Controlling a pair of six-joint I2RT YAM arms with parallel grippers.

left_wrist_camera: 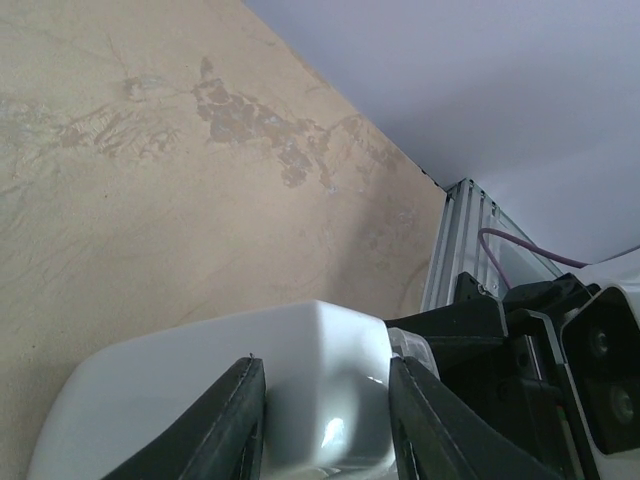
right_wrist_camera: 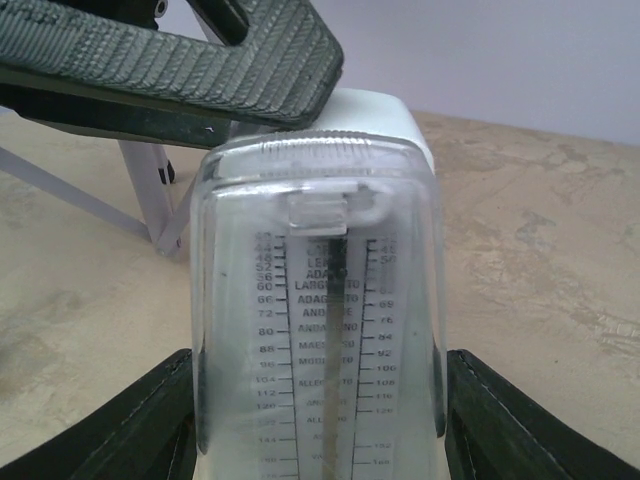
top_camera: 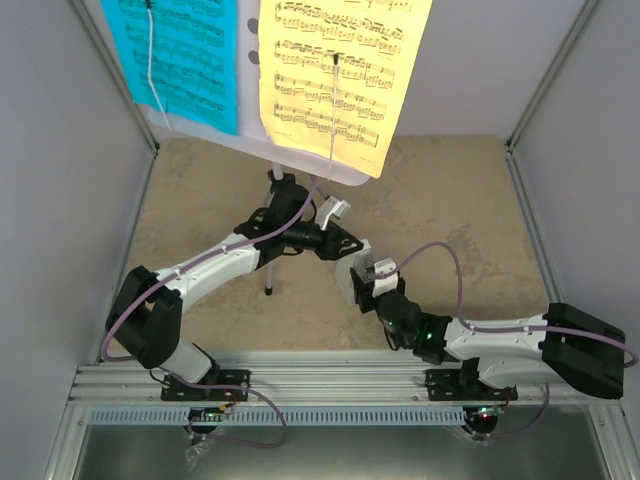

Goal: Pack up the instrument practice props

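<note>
Risk: both grippers are on the metronome [top_camera: 350, 272], just R of the music stand [top_camera: 300, 162] tripod, near side. R gripper [top_camera: 368, 280] fingers pinch its base, L gripper [top_camera: 340, 243] fingers clamp its upper part. If they pull against each other it could slip or drop. L arm crowds the tripod, so a bump could topple the stand w/ cyan sheet [top_camera: 180, 60] and yellow sheet [top_camera: 335, 70]. Beige stone-look table [top_camera: 450, 190] under the stand, grey walls [top_camera: 60, 200] close around.

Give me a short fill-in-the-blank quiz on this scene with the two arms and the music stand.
1. The left gripper and right gripper both clamp the ____.
2. Beside the cyan sheet hangs a ____ sheet.
3. The tempo scale faces the ____ wrist camera.
Missing: metronome; yellow; right.
</note>
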